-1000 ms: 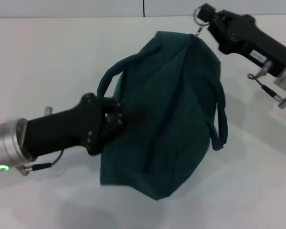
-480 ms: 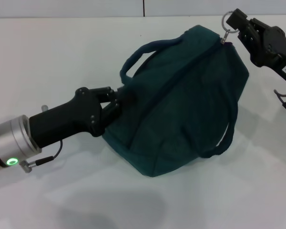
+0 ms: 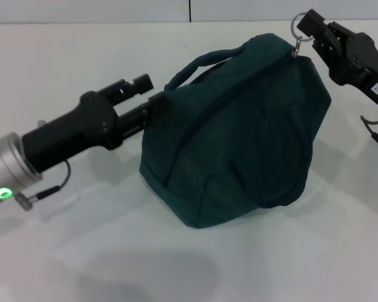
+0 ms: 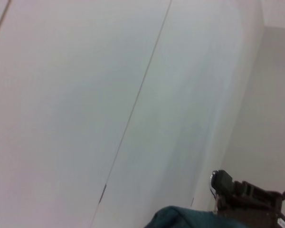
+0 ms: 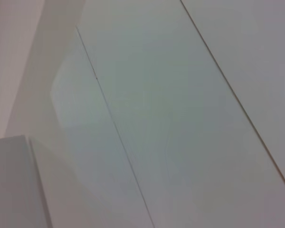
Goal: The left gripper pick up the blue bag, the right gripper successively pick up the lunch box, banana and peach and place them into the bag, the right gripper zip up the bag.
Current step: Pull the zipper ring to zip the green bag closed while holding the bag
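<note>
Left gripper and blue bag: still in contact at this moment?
Cannot tell. In the head view the left gripper has opened and its lower finger reaches the blue bag edge below the handle, but no clear gap or contact shows.

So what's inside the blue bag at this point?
Nothing can be seen inside: the blue bag sits closed on the white table, its fabric hiding any contents. The right claw holds the zip pull ring; no food lies outside.

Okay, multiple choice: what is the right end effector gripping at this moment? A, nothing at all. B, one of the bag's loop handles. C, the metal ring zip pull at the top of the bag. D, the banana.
C: in the head view the right end effector pinches the metal ring zip pull at the top corner of the blue bag.
</note>
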Robot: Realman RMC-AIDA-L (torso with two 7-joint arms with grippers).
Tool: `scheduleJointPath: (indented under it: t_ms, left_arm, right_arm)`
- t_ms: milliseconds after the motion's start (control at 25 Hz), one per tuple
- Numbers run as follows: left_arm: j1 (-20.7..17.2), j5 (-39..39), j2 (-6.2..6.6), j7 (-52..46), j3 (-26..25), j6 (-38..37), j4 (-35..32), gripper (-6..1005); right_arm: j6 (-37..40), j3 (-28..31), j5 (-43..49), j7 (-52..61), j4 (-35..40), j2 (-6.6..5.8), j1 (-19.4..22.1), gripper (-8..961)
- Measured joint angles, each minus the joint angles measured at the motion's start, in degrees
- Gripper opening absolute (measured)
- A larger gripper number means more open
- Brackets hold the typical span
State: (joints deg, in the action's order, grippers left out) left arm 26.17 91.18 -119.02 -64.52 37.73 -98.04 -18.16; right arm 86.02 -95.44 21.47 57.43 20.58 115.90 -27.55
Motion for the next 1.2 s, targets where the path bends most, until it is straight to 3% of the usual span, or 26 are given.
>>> scheduleJointPath:
  t_ms: [80, 120, 240, 440, 720, 960, 1080, 1120, 1200]
  left_arm:
    - [-0.3, 0.0, 0.06, -3.2, 0.1, -0.1, -2.4, 387]
    - [-0.9, 1.1, 0.02, -8.9, 0.5, -0.1, -8.0, 432]
    - [-1.1, 3.0, -0.21, -15.0, 1.3, -0.3, -14.5, 564]
    - [-0.7, 4.6, -0.26, -29.8, 8.5, 0.3, -31.1, 707]
    - [0.9, 9.5, -0.46, -53.0, 21.7, 4.5, -57.7, 706]
    - [4.1, 22.6, -0.49, -76.6, 31.4, 7.1, -76.6, 707]
    - [4.8, 25.2, -0.5, -81.6, 33.8, 7.5, -79.9, 701]
    - [5.6, 29.2, -0.56, -88.1, 37.8, 8.4, -83.7, 699]
    - [6.2, 32.4, -0.58, -91.5, 40.6, 9.0, -85.4, 695]
  right_arm:
    - [-0.5, 0.0, 0.0, 0.0, 0.0, 0.03, -0.3, 121]
    - [-0.8, 0.0, 0.0, 0.1, 0.0, 0.05, -0.5, 121]
    - [-1.1, 0.0, -0.4, 0.4, -0.1, 0.1, -0.7, 122]
    - [-1.8, 0.0, -1.2, 0.7, -0.6, 0.18, -1.1, 124]
    - [-2.0, 0.0, -1.3, 1.2, -0.6, 0.2, -1.6, 127]
    - [-2.1, -0.1, -1.3, 1.3, -0.6, 0.2, -2.1, 129]
    - [-2.3, -0.2, -1.3, 1.3, -0.6, 0.2, -2.3, 130]
    - [-2.3, -0.2, -1.3, 1.3, -0.6, 0.19, -2.3, 130]
    - [-2.3, -0.3, -1.3, 1.4, -0.6, 0.2, -2.5, 131]
